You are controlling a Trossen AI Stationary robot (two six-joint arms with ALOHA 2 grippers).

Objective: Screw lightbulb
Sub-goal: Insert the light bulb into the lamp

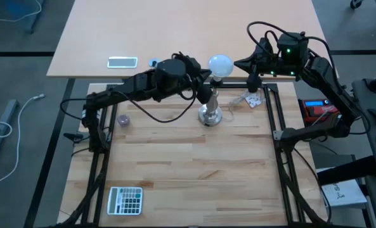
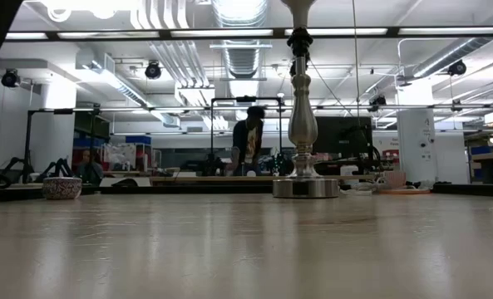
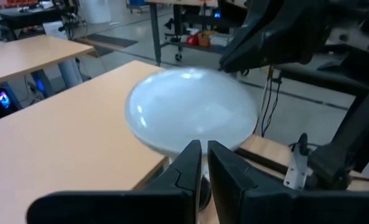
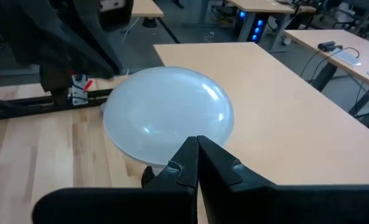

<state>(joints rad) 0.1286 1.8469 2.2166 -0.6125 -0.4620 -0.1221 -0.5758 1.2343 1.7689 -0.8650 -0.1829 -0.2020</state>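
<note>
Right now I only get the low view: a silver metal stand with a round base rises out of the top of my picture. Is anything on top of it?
Observer: Yes, a round white frosted lightbulb sits atop that silver metal stand.
Visitor: Are the robot's hands near it?
Observer: Both. The left gripper is just under the bulb, fingers nearly together; the right gripper is close to the bulb from the opposite side, shut.
Visitor: Anything else on the table that I miss?
Observer: A pale grey calculator lies near the table's corner on the left arm's side, far from the stand.
</note>
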